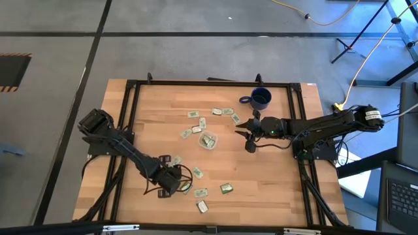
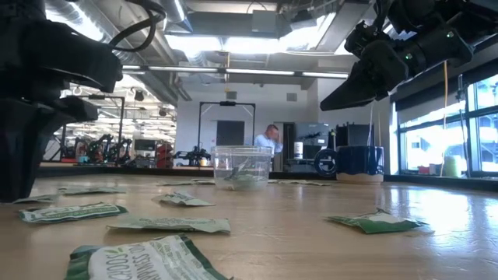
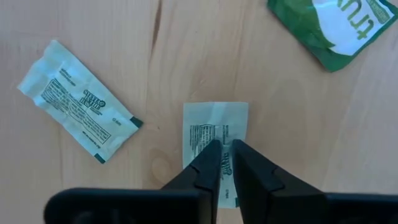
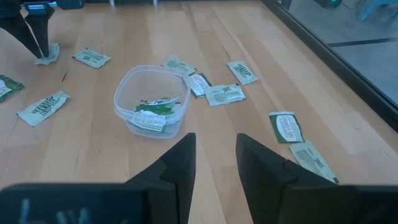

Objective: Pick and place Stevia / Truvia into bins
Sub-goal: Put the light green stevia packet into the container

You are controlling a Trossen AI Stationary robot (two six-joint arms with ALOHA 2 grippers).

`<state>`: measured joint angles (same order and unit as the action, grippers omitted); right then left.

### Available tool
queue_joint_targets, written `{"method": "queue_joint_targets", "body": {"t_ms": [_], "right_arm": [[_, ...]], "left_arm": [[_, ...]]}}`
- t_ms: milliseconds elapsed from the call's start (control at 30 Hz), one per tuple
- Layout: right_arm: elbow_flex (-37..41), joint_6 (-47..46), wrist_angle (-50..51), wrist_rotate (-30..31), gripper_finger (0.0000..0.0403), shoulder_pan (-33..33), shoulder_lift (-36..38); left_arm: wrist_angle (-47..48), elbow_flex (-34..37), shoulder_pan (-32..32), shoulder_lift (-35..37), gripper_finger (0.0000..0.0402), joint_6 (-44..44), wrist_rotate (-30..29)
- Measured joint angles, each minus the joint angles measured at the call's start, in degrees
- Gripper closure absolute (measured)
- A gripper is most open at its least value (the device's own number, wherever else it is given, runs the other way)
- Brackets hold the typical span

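Low at the table's [image 1: 150,124] front left, left gripper [image 1: 171,185] down on the wood, fingers [image 3: 208,163] nearly together and pinched over one pale sachet [image 3: 214,140] lying flat, clamped on its printed face as far as the wrist view shows; beside it, another pale sachet [image 3: 76,109] lying askew and apart, and a green Truvia packet [image 3: 333,28] further off, touching neither. Scattered around that gripper, more sachets [image 1: 226,188] near the front edge, a few just beside the fingers. Toward the middle, clear plastic cup [image 1: 208,140] standing upright, see-through walls, holding several green and white sachets [image 4: 154,112] heaped at its bottom; same cup [image 4: 151,99] seen from the right wrist with loose packets [image 4: 225,94] lying just outside its rim, none touching the wall so far as can be told. From table height, cup [image 2: 243,166] plainly not empty, packets visible through the plastic. Further right and toward the back, dark blue mug [image 1: 260,98] upright near the frame, contents impossible to tell. Right of the cup, right gripper [image 1: 247,134] hovering above the table, fingers [image 4: 177,163] spread apart and holding nothing, aimed toward the cup
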<state>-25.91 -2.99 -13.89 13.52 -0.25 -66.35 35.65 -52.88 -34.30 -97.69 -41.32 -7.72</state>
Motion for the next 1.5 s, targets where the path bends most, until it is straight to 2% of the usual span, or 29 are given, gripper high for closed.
{"method": "queue_joint_targets", "body": {"t_ms": [367, 700, 800, 900, 967, 1167, 1300, 1500], "right_arm": [[0.0, 0.0, 0.0, 0.0, 0.0285, 0.0, 0.0], [0.0, 0.2, 0.0, 0.0, 0.0285, 0.0, 0.0], [0.0, 0.2, 0.0, 0.0, 0.0285, 0.0, 0.0], [0.0, 0.3, 0.0, 0.0, 0.0285, 0.0, 0.0], [0.0, 0.3, 0.0, 0.0, 0.0285, 0.0, 0.0], [0.0, 0.4, 0.0, 0.0, 0.0285, 0.0, 0.0], [0.0, 0.4, 0.0, 0.0, 0.0285, 0.0, 0.0], [0.0, 0.7, 0.0, 0.0, 0.0285, 0.0, 0.0]], "left_arm": [[0.3, 0.0, 0.4, 0.0, 0.0399, 0.6, 0.2], [0.7, -2.7, 1.9, 3.8, 0.0399, 9.0, -0.1], [-0.4, -4.2, 3.3, 5.7, 0.0400, 16.3, -4.8], [-2.4, -5.1, 7.0, 6.9, 0.0400, 24.8, -11.2], [-3.0, -6.3, 10.6, 7.0, 0.0399, 30.1, -11.7], [-8.1, -9.7, 22.5, 7.1, 0.0400, 45.3, -4.8], [-11.8, -10.2, 27.9, 7.1, 0.0400, 53.5, -1.9], [-16.8, -10.2, 33.0, 4.0, 0.0400, 58.8, 0.7]]}}
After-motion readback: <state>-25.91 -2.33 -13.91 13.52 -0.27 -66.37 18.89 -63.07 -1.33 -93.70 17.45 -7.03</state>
